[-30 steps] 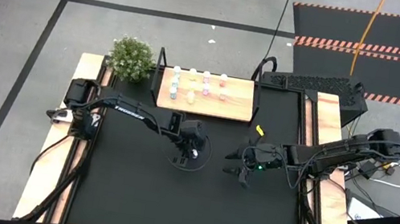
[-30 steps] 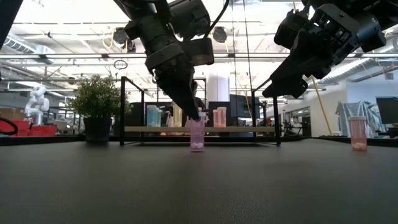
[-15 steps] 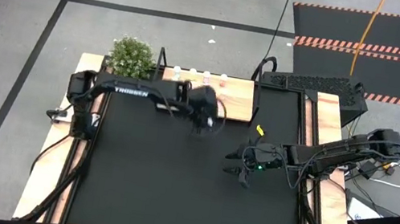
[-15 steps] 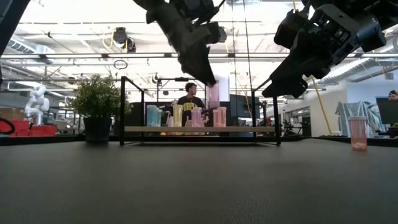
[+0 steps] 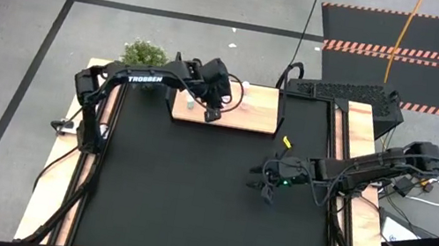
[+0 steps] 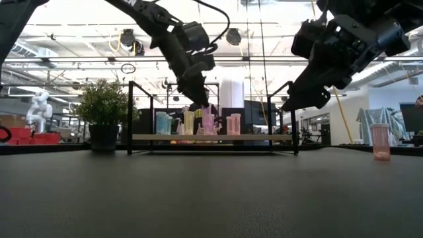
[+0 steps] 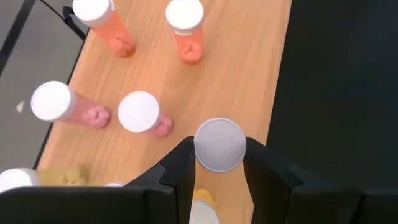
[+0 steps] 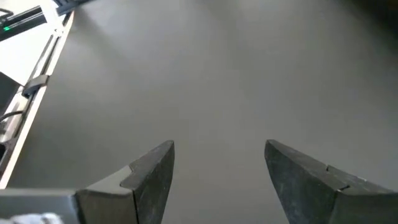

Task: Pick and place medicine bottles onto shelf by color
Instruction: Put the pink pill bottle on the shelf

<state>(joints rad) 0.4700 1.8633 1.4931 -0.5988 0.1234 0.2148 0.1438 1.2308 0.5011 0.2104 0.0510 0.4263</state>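
My left fingers are clenching 1 pink bottle upright, cap up, over the shelf; right fingers are hanging released.

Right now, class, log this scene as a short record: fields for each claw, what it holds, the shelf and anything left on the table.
left claw: over the shelf, shut on a bottle
held bottle: white cap, pink body in the low view
right claw: open, holding nothing, above the black table
shelf: wooden board at the table's far edge
bottles on shelf: several, including orange and pink ones, white caps
left on table: one pink bottle, standing upright
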